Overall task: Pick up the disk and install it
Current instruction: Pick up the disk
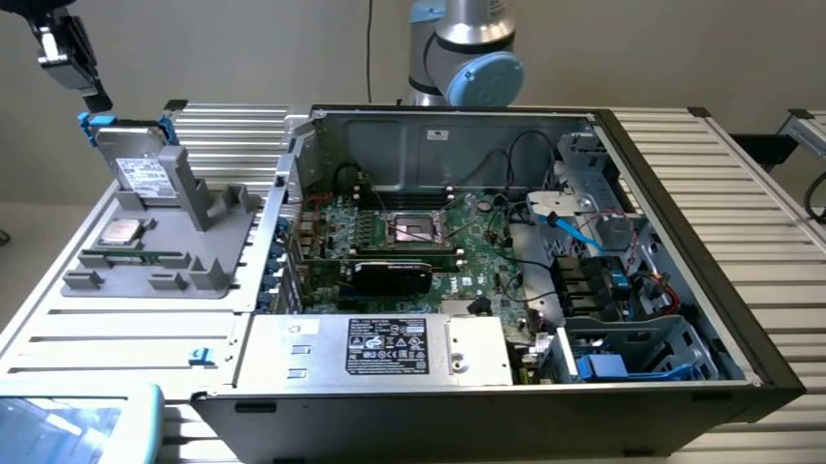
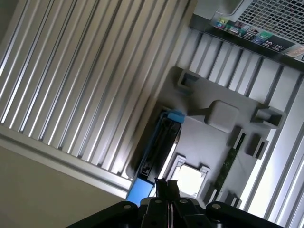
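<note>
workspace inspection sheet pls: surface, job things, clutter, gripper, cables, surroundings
surface: slatted aluminium table, carrying a grey fixture and an open computer case
job's things: disk stands on edge in the fixture with its blue bracket on, not yet picked up
clutter: silver chip and memory stick lie in the fixture beside the disk
grippers: gripper shut and empty, above the disk and apart from it
cables: blue cables inside the case, near the drive bays
surroundings: robot arm rises behind the case; plain wall beyond
</note>
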Controlling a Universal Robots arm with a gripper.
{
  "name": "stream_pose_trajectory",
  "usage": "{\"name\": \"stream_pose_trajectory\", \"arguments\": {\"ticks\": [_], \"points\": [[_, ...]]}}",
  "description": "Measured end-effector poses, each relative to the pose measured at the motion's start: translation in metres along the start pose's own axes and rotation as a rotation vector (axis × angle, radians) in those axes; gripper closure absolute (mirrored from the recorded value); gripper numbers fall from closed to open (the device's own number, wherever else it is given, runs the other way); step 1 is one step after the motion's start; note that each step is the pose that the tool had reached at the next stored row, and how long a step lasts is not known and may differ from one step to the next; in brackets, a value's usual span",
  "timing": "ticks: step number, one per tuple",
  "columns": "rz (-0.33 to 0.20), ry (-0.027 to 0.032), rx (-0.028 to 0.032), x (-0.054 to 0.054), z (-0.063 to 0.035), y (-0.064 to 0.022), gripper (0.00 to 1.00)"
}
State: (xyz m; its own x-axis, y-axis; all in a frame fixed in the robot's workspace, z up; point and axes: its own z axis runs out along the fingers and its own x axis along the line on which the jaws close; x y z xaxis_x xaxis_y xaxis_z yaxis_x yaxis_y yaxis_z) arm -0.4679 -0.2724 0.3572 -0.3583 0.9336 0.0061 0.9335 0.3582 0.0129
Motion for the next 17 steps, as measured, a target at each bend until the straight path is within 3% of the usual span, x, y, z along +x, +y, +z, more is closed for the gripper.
{"name": "stream_pose_trajectory", "arguments": {"ticks": [17], "points": [[0.262, -0.0037, -0.0015, 0.0, 0.0021, 0.0, 0.89]]}}
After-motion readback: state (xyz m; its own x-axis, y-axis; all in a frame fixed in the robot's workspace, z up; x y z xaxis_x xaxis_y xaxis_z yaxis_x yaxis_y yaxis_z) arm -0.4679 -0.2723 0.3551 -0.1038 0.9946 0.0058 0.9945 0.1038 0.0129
